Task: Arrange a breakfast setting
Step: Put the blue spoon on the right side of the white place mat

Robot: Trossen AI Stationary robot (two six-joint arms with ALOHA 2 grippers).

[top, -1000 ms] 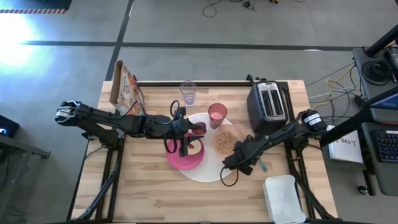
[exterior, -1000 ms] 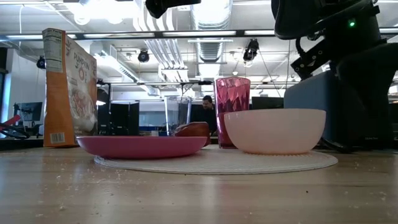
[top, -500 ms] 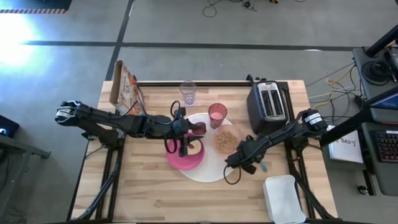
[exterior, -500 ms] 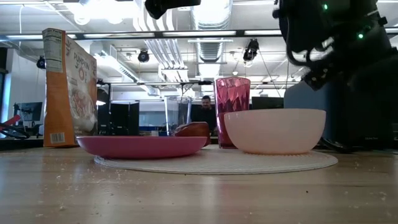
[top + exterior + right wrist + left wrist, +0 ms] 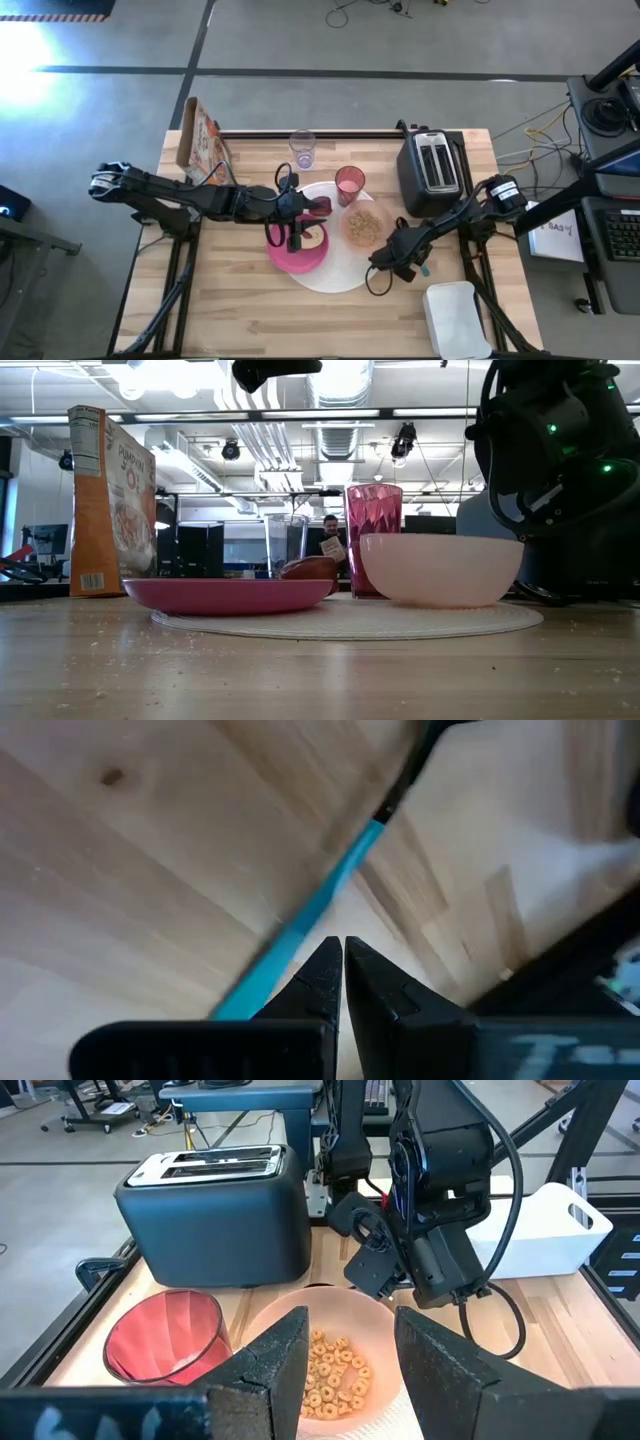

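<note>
While the right gripper [image 5: 342, 952] hangs low over the bare wood with its two fingers pressed together on nothing, the teal-handled spoon [image 5: 300, 915] lies flat on the table just beside its tips, and the left gripper [image 5: 345, 1355], fingers apart, hovers high above the pink plate.

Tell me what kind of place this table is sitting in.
Probably a robotics lab or workshop, not a kitchen. The wooden table stands on a bare concrete floor with loose cables lying about, and exposed ceiling ducts and workstations show behind it.
</note>
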